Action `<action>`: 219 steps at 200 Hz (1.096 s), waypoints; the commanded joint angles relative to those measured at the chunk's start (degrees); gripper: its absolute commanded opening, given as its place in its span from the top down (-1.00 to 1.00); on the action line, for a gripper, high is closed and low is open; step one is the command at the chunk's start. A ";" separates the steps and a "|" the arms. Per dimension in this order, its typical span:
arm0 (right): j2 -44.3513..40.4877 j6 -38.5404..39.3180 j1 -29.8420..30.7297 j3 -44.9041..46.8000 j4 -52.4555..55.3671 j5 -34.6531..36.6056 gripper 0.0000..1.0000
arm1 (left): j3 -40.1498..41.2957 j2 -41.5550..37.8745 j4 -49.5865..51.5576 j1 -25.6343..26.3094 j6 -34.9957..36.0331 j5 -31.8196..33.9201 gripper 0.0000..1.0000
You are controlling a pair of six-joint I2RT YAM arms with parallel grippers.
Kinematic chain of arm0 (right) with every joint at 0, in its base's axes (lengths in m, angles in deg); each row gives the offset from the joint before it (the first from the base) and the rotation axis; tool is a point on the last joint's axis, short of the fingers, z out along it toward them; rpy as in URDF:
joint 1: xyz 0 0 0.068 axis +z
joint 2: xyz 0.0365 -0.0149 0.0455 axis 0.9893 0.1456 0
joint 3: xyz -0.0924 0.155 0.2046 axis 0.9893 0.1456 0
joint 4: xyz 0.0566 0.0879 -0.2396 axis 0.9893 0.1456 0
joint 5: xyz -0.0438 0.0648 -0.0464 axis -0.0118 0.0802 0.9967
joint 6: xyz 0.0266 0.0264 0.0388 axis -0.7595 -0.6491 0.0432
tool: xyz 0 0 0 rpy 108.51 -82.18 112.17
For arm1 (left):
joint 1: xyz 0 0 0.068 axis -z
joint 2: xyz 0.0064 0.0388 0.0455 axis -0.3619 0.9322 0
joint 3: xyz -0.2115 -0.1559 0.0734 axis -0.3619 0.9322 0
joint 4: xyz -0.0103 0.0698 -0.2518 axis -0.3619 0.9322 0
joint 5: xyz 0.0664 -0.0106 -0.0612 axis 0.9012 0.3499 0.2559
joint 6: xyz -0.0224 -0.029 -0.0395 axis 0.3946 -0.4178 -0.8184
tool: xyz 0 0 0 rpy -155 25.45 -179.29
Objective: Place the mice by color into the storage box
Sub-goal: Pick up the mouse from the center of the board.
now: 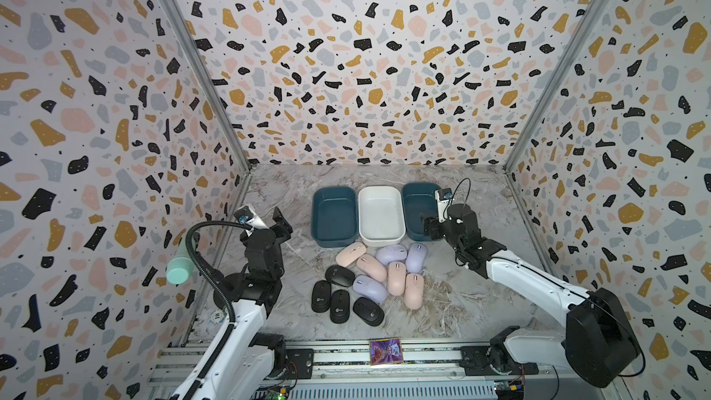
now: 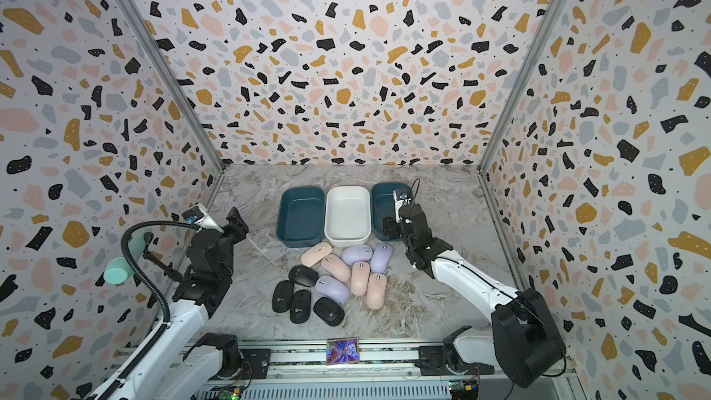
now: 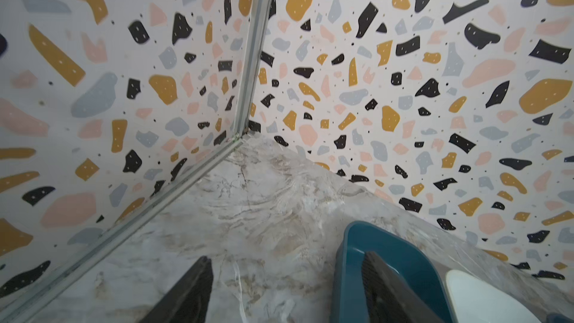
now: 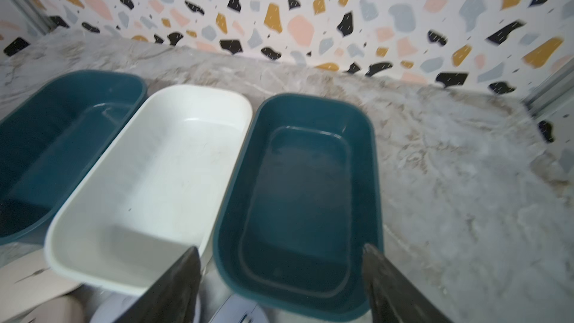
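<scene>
The mice lie bunched on the marble table in both top views: black mice (image 1: 340, 305) at the front left, pink mice (image 1: 396, 278) in the middle and right, lilac mice (image 1: 391, 254) behind and among them. Behind them stand three empty storage boxes side by side: a teal box (image 1: 334, 217), a white box (image 1: 381, 215) and another teal box (image 1: 417, 205). My left gripper (image 1: 282, 221) hangs open left of the boxes, holding nothing (image 3: 288, 257). My right gripper (image 1: 429, 227) is open and empty over the right teal box's near end (image 4: 281, 248), with a lilac mouse (image 4: 239, 312) just below it.
Patterned walls close in the table on the left, back and right. A mint-green cylinder (image 1: 179, 267) sticks out near the left arm. A small colourful card (image 1: 386, 351) stands on the metal rail at the front edge.
</scene>
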 commanded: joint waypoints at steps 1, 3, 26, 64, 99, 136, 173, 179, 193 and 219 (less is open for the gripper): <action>-0.31 -9.67 3.77 -2.69 12.24 -0.11 -0.67 | -1.88 0.94 9.43 1.04 -3.45 -4.29 -0.49; -0.22 -10.13 4.39 -2.72 12.64 -0.07 -0.67 | -1.94 1.03 9.63 1.18 -3.54 -4.44 -0.49; 1.26 -17.80 8.72 -2.86 16.89 1.31 -0.74 | -3.17 2.77 10.36 2.41 -3.40 -5.85 -0.49; 4.19 -27.06 10.11 -2.04 19.03 -0.24 -0.79 | -5.61 6.23 9.78 4.62 -1.75 -6.91 -0.49; 5.08 -31.94 10.02 0.28 17.41 -0.91 -0.79 | -8.64 9.28 10.43 8.02 0.94 -6.20 -0.49; 7.86 -34.69 10.02 0.33 17.03 -1.88 -0.79 | -11.97 12.70 12.15 13.08 4.72 -2.51 -0.49; 9.13 -36.42 9.89 1.22 16.42 -0.70 -0.79 | -13.47 14.54 12.45 16.87 6.72 0.05 -0.49; 9.36 -36.68 9.85 1.20 16.53 -0.44 -0.79 | -13.57 14.65 12.25 17.05 6.56 -0.15 -0.48; 9.77 -37.63 9.84 1.39 16.06 0.55 -0.79 | -13.41 14.56 11.26 17.17 6.63 -1.76 -0.49; 11.74 -37.87 9.84 0.84 15.23 2.09 -0.79 | -13.09 14.28 9.76 17.27 6.37 -2.72 -0.49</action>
